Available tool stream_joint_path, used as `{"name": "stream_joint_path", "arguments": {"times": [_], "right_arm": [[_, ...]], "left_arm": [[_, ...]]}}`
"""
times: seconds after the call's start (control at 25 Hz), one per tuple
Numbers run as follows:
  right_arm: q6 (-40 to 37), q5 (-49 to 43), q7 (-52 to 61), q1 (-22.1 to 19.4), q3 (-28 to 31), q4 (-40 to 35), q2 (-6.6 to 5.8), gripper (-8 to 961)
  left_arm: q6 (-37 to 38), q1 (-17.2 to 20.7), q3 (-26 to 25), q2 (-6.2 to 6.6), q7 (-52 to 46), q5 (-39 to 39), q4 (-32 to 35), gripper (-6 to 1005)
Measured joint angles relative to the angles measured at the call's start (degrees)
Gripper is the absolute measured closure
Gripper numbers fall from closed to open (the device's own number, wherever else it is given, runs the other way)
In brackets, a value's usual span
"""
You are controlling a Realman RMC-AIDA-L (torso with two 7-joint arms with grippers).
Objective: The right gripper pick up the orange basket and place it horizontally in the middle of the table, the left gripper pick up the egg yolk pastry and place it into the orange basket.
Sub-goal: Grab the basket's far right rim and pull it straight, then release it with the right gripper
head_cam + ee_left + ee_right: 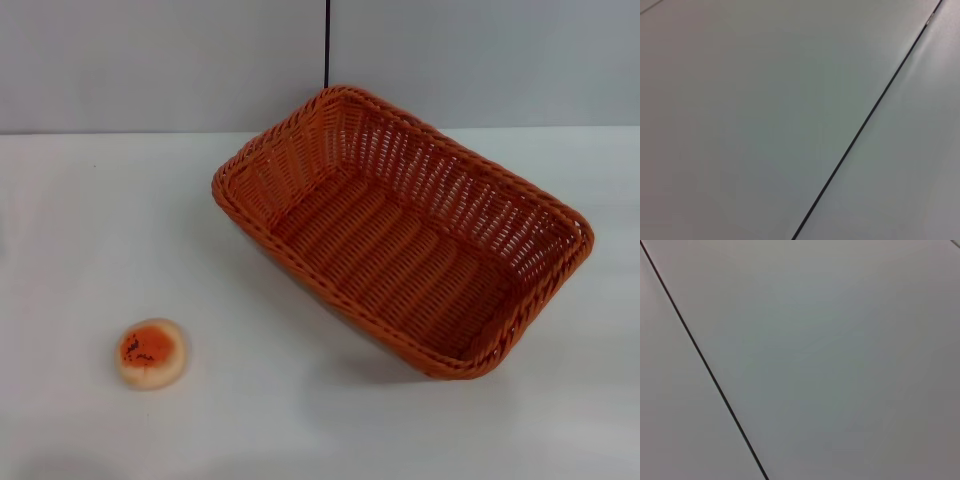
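Observation:
The orange basket (400,228) lies on the white table (90,220), right of centre in the head view. It is turned at an angle, one corner toward the back wall, and it holds nothing. The egg yolk pastry (152,353) sits alone near the front left, its orange speckled face up. Neither gripper appears in any view. Both wrist views show only a plain grey surface crossed by a thin dark line.
A grey wall (150,60) with a dark vertical seam (327,45) stands behind the table's far edge. Bare tabletop lies between the pastry and the basket.

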Motion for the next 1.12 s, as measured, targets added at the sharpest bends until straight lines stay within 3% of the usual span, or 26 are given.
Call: {"name": "stream_joint_path", "arguments": {"times": [0.12,0.16,0.48,0.84,0.92,1.0,1.04,1.12], "right_arm": [[0.0,0.0,0.0,0.0,0.0,0.0,0.00,531],[0.0,0.0,0.0,0.0,0.0,0.0,0.00,531],[0.2,-1.4,-0.4,-0.4,0.0,-0.3,0.00,531],[-1.1,-9.6,-0.1,-0.7,0.0,-4.4,-0.15,530],[-2.1,-13.4,1.8,-0.2,-0.9,-6.3,-0.72,530],[-2.3,-15.0,5.2,0.0,-4.0,-8.3,-1.33,530],[-2.6,-15.8,9.6,0.1,-9.1,-11.2,-2.18,530],[-2.8,-15.9,11.5,0.1,-11.7,-12.7,-2.50,530]], "left_arm": [[-0.1,0.0,0.0,0.00,-0.1,0.0,0.0,305],[-0.3,-0.1,0.0,0.00,-0.1,0.0,0.0,528],[-2.5,-0.1,1.1,0.05,-0.2,0.1,0.9,531],[-3.1,0.0,3.5,0.02,0.9,0.1,3.4,515],[-3.2,-0.2,3.6,0.00,2.3,0.1,3.4,512],[-3.3,-0.4,3.6,0.00,2.8,0.0,3.4,483],[-3.4,-0.4,3.6,0.00,2.8,0.0,3.4,456],[-4.0,-0.6,3.6,0.00,2.9,0.0,3.4,403]]}}
